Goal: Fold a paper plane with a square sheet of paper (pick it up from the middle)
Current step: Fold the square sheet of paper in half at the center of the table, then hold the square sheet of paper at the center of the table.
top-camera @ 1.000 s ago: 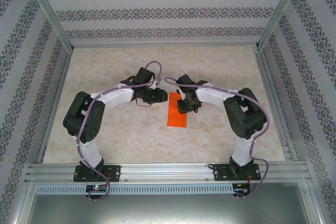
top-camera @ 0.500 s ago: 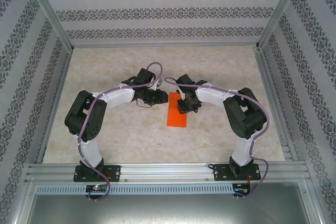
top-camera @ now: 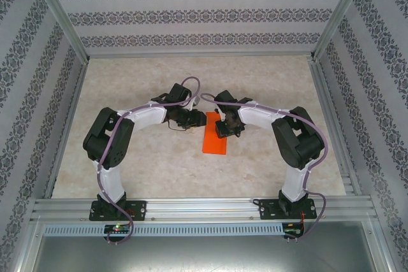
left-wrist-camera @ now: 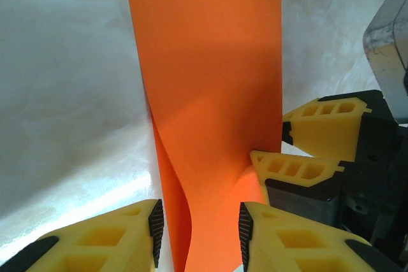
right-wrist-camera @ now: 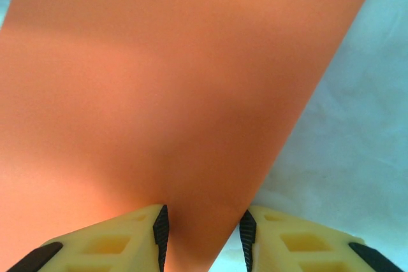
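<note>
Left arm shifted right beside the square sheet of paper.
Left gripper and right gripper part-open astride it, hold unconfirmed; marbled table, patterned walls.

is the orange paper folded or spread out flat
Folded over, not flat: the paper shows as a narrow strip from above, and the left wrist view shows two layers bowing apart.
</note>
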Controlling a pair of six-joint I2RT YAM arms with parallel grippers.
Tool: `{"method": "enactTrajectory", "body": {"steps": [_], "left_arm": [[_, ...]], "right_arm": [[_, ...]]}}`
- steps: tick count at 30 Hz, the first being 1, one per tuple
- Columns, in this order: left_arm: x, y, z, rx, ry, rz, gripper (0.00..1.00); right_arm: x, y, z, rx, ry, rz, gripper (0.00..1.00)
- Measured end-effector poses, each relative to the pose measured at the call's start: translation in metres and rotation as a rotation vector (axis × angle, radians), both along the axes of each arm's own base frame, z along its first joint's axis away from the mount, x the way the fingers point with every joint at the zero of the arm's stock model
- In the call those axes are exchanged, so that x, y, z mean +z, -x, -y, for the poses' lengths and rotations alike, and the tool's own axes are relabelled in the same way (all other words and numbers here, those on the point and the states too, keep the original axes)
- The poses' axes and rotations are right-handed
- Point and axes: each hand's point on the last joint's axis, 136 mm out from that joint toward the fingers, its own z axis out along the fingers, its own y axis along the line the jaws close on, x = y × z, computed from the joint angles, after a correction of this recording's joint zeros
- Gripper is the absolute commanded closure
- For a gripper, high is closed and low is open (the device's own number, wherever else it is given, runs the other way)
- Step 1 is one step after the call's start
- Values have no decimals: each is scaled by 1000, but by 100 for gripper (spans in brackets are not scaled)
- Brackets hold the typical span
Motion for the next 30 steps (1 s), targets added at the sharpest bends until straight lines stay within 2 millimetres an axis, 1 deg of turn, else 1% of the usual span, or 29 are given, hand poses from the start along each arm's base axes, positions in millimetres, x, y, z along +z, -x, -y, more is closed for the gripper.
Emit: {"method": "enactTrajectory", "body": {"steps": [10,13,22,30], "left_arm": [[2,0,3,-4,5,5,61],[2,0,5,-5,6,4,65],[-7,4,15,-29,13,-26,66],[-11,0,23,-41,24,-33,67]], "right_arm": [[0,0,-1,-3,-15,4,62],[0,0,-1,-5,-17,3,62],[1,1,-1,-6,-31,2,61],[1,1,-1,-4,-35,6,61]]}}
